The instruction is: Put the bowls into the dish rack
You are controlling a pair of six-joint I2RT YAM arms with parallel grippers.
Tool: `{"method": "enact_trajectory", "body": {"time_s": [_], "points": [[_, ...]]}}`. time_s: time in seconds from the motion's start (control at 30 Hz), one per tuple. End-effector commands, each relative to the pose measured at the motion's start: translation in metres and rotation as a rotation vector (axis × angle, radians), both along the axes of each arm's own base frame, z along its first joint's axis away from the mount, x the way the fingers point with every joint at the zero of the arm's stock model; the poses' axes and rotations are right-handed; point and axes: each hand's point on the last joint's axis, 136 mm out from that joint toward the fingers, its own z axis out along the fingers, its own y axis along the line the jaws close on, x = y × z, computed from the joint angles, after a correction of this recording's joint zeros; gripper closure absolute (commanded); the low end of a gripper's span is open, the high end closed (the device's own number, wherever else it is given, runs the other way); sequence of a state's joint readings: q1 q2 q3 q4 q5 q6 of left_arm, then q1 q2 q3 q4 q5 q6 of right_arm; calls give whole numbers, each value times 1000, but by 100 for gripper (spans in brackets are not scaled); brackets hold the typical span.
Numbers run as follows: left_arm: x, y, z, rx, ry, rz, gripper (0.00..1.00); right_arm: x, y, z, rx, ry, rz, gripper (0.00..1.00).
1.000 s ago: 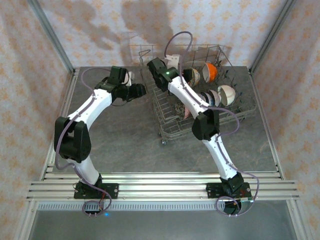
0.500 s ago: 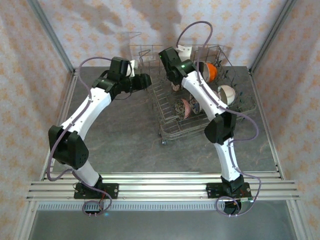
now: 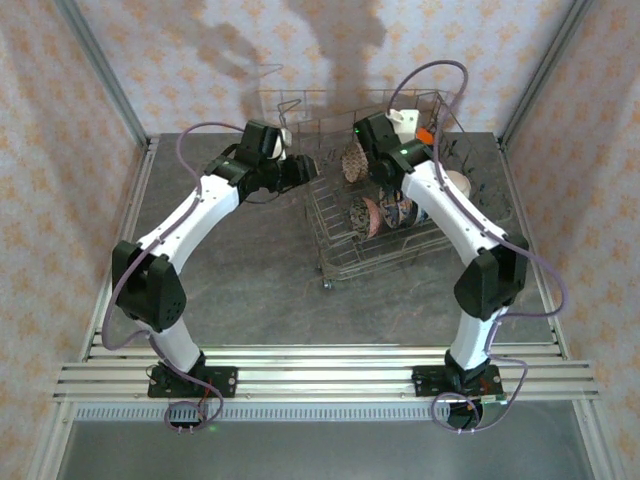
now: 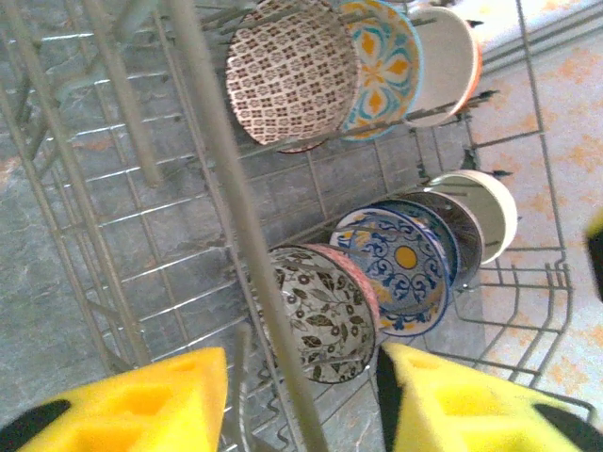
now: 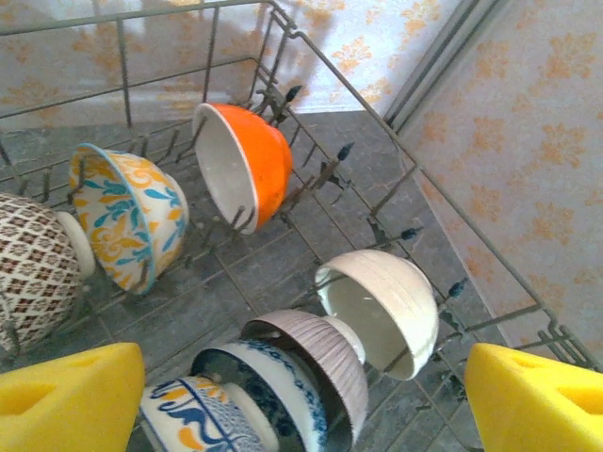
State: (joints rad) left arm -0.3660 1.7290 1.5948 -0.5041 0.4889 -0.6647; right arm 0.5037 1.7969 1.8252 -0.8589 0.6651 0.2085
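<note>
The right gripper (image 5: 306, 381) hangs with its yellow fingers spread wide and nothing between them, above the large grey wire dish rack (image 3: 335, 262). The left gripper (image 4: 301, 377) is parted too and holds nothing. One upright rack wire runs through the gap between its yellow fingers at the bottom of the left wrist view, and as far as I can tell it touches neither.

In the overhead view, the right arm has swung over the last second from the rack's left corner to its far row, upper centre of the frame. The left gripper has slid rightward up to the rack's left wall. A small round brown-and-white patterned bowl (image 3: 352, 160) now shows in the far row, at a spot the right arm covered before. I judge it was already standing there.

Beside it stand a yellow-and-blue patterned bowl (image 5: 132, 217) and a bright orange bowl (image 5: 250, 160). The nearer row holds a leaf-patterned bowl (image 4: 325, 315), a blue-and-white bowl (image 4: 400, 273), a grey ribbed bowl (image 5: 316, 363) and a plain cream bowl (image 5: 382, 306). Every bowl I see stands on edge among the tines, so loading looks finished or nearly so.

The tall grid wall hems in the left gripper. Tines and bowl rims crowd under the right one, and its looping cable (image 3: 440, 70) arches over the rack's far edge.
</note>
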Motion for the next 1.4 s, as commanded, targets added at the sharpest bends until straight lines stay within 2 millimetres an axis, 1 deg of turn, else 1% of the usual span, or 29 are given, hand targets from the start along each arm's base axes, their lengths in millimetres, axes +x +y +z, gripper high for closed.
{"method": "enact_trajectory", "body": {"time_s": [0.0, 0.07, 0.2, 0.27, 0.3, 0.43, 0.53, 0.63, 0.7, 0.9, 0.97, 1.03, 1.1, 1.17, 1.27, 1.3, 1.37], "points": [[16, -1, 10, -8, -36, 32, 60, -4, -18, 11, 55, -49, -28, 13], [21, -4, 13, -7, -37, 22, 65, -7, -24, 10, 60, -49, -37, 13], [27, -7, 15, -3, -37, 15, 88, -12, -35, 9, 62, -45, -55, 12], [28, -2, 14, 13, -30, 26, 99, -14, -42, 11, 65, -49, -71, 13], [27, 2, 16, 20, -30, 34, 100, -15, -47, 11, 68, -50, -84, 12], [25, 16, 22, 63, -29, 33, 100, -18, -64, 10, 86, -45, -128, 12], [21, 33, 26, 123, -15, 27, 100, -19, -73, 10, 90, -51, -148, 12], [17, 54, 27, 183, -9, 8, 100, -18, -80, 9, 97, -55, -164, 13], [12, 71, 25, 201, 17, 3, 100, -18, -85, 8, 104, -56, -178, 13], [-2, 112, 18, 241, 77, -53, 100, -13, -96, 7, 112, -52, -208, 13], [-2, 125, 16, 255, 90, -67, 100, -10, -96, 7, 121, -49, -207, 12], [3, 139, 14, 278, 104, -67, 100, -7, -95, 6, 132, -43, -201, 12], [13, 153, 14, 290, 104, -42, 100, -4, -92, 4, 146, -44, -192, 12], [30, 161, 10, 285, 103, -27, 100, -2, -90, 0, 156, -36, -187, 12], [51, 171, 10, 284, 90, -1, 100, -2, -92, -1, 152, -39, -194, 12], [54, 174, 7, 281, 101, 2, 100, -2, -92, -1, 149, -38, -196, 12], [63, 176, 8, 270, 98, -1, 100, -4, -95, -2, 147, -34, -202, 12]]}}
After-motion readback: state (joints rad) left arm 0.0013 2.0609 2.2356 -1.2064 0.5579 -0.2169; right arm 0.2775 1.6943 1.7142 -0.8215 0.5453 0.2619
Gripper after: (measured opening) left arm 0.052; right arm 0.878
